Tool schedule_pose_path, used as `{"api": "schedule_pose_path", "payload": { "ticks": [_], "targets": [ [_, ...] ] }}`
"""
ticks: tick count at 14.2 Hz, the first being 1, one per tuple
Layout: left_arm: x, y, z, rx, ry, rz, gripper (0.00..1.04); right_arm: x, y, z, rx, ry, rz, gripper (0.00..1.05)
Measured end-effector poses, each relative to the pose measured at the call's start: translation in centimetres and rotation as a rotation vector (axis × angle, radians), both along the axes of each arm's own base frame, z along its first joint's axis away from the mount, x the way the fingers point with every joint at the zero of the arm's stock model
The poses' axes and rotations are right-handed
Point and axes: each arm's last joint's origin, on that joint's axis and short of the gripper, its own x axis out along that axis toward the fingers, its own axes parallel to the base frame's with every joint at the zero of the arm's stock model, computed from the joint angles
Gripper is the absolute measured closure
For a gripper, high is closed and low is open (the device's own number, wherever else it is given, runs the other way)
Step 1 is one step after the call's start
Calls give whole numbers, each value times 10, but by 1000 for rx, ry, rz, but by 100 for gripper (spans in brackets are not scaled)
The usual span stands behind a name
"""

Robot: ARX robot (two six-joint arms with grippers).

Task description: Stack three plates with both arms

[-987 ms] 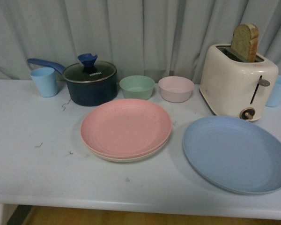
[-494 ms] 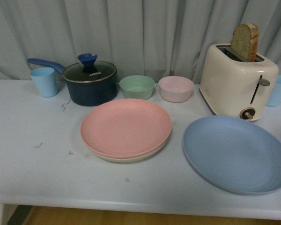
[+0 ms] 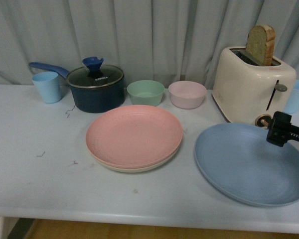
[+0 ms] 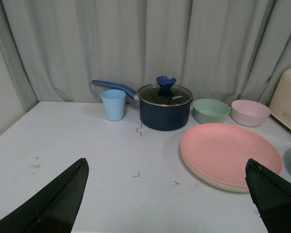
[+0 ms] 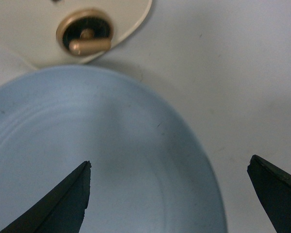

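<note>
**Step in hand (est.):** two of three plates are stacked. The blue plate (image 3: 249, 164) is the one left to add. The R arm (image 3: 281, 130) is on approach to it.

**Near zone**
- Blue plate: lies flat on the counter (image 3: 40, 174), R side, near the front edge, apart from the stack. It is large, round and shallow with a matte finish. Faint concentric rings show in the R wrist view. Nothing lies on it.
- R pincer (image 5: 169, 167): jaws wide apart, empty, over the plate's far-right rim. No contact seen.
- L pincer (image 4: 166, 162): jaws wide apart, empty, above bare counter, aimed level toward the pot and curtain. The L arm is not in the front view.

**Mid zone**
- Pink plate (image 3: 133, 134): seated on the cream plate (image 3: 139, 168), centre of the counter. Only the cream rim shows beneath it. The stack looks level and concentric.

**Far zone**
- Toaster (image 3: 249, 84) w/ bread slice (image 3: 261, 45): just behind the blue plate, its knob close to the rim.
- Pot (image 3: 97, 89), green bowl (image 3: 145, 92) and pink bowl (image 3: 187, 94): in a row behind the stack.

**Next move (est.)**
1. Lower the R pincer to the blue rim, one finger under the lip and one over, then close.
2. Lift clear of the toaster knob.
3. Carry the plate left and set it centred on the pink plate.
4. The L pincer may steady the stack.

**Caution:** the rim is thin and low, so grip margin is small. The plate is likely to tilt when held from one edge.
</note>
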Motion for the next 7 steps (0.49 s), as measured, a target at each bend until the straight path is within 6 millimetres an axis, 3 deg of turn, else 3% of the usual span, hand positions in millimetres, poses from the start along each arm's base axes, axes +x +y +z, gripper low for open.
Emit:
{"api": "schedule_pose_path", "payload": {
  "ticks": [2, 5, 6, 7],
  "targets": [
    [0, 0, 0, 0, 0, 0, 7, -2, 6, -16, 17, 67, 25, 6],
    [0, 0, 0, 0, 0, 0, 7, -8, 7, -24, 35, 79, 25, 7],
    [0, 0, 0, 0, 0, 0, 7, -13, 7, -29, 39, 95, 25, 15],
    [0, 0, 0, 0, 0, 0, 7, -20, 5, -34, 34, 112, 20, 29]
  ]
}}
